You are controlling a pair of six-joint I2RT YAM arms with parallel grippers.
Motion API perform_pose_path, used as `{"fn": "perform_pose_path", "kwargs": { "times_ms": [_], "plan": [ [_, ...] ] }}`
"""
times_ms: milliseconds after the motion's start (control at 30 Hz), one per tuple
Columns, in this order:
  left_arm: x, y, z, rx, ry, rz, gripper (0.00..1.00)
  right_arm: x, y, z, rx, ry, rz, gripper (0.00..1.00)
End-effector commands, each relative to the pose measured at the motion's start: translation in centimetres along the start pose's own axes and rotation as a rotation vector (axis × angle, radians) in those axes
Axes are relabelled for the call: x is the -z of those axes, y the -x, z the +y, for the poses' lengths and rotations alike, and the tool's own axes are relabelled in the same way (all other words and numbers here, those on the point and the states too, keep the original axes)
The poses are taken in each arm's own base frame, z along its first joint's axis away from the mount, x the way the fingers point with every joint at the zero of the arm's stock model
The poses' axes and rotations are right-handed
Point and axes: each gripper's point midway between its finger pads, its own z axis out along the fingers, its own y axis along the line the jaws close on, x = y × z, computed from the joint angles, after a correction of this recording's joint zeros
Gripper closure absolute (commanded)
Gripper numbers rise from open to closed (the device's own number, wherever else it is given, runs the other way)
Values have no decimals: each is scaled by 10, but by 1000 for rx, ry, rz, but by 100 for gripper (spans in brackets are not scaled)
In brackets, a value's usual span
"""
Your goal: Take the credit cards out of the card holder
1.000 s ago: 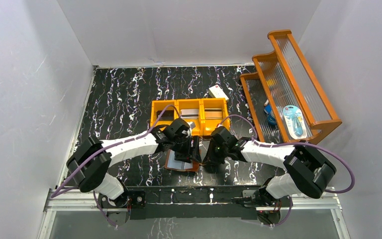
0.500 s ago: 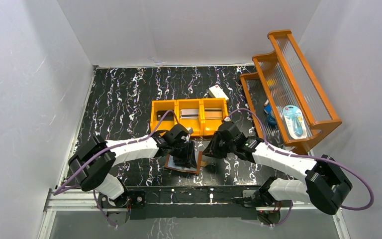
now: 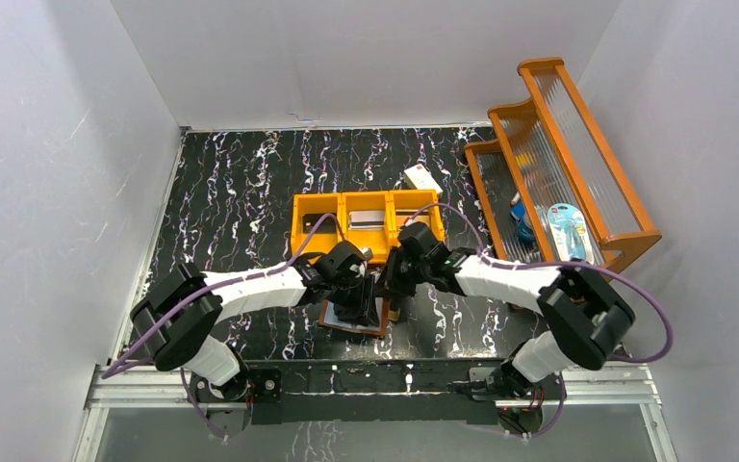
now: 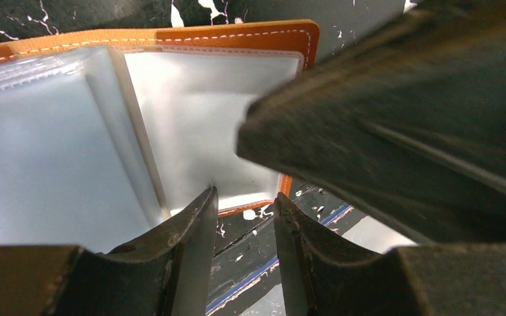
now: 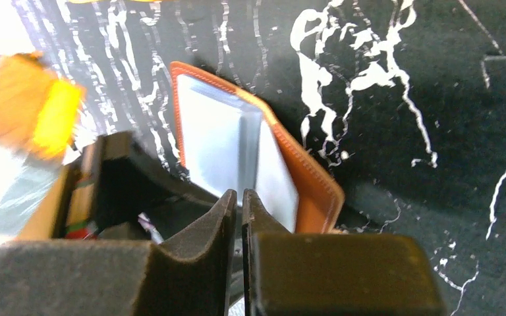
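left wrist: card holder (image 4: pixel 197 118) just beyond end effector (image 4: pixel 245 195)

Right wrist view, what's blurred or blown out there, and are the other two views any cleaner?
Right wrist view: the left edge is blown out white and an orange object there is smeared, while the card holder is fairly sharp. Left wrist view: a large dark shape at right is badly out of focus. Top external view: evenly lit and sharp.

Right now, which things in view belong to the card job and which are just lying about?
Job: card holder, grey cards in the orange tray, left end effector, right end effector.
Lying about: white box, wooden rack, blue packet.
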Motion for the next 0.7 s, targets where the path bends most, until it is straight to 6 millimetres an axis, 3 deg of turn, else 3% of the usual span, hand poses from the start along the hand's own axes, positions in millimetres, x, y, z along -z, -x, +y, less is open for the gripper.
{"fn": "perform_pose_path", "kwargs": {
  "times_ms": [0,167,300,467,667],
  "plan": [
    [11,-1,-1,-10,4,-21,64,-14,-1,-9,6,-35,35,85],
    [27,6,-1,-19,24,-79,61,-22,-20,-44,-21,-103,81,85],
    [48,16,12,-33,128,-159,56,-21,-24,-58,-3,-137,84,84],
    [66,27,28,-66,246,-217,50,-23,-27,-62,14,-144,99,83],
    [63,24,43,-73,326,-188,49,-25,-26,-63,15,-154,106,83]
  ]
}}
